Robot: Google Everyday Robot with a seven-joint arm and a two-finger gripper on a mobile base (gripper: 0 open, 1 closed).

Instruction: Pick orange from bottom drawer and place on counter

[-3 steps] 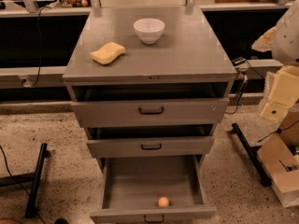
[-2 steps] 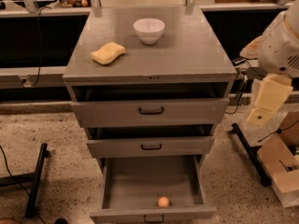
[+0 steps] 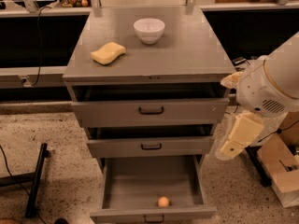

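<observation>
The orange (image 3: 163,201) lies inside the open bottom drawer (image 3: 152,211), close to its front wall and a little right of centre. Above the drawers is the grey counter (image 3: 187,50). My arm comes in from the right edge, and the cream-coloured gripper (image 3: 230,150) hangs beside the cabinet's right side at the height of the middle drawer. It is above and to the right of the orange, well apart from it.
A white bowl (image 3: 149,30) and a yellow wavy sponge (image 3: 108,52) sit on the counter. The two upper drawers (image 3: 150,110) are pulled out slightly. A cardboard box (image 3: 285,178) stands on the floor at right, and a black stand leg (image 3: 36,181) at left.
My arm has swung in from the right edge and dropped lower, bringing the gripper nearer the cabinet's right side. The orange and drawers have not moved.
</observation>
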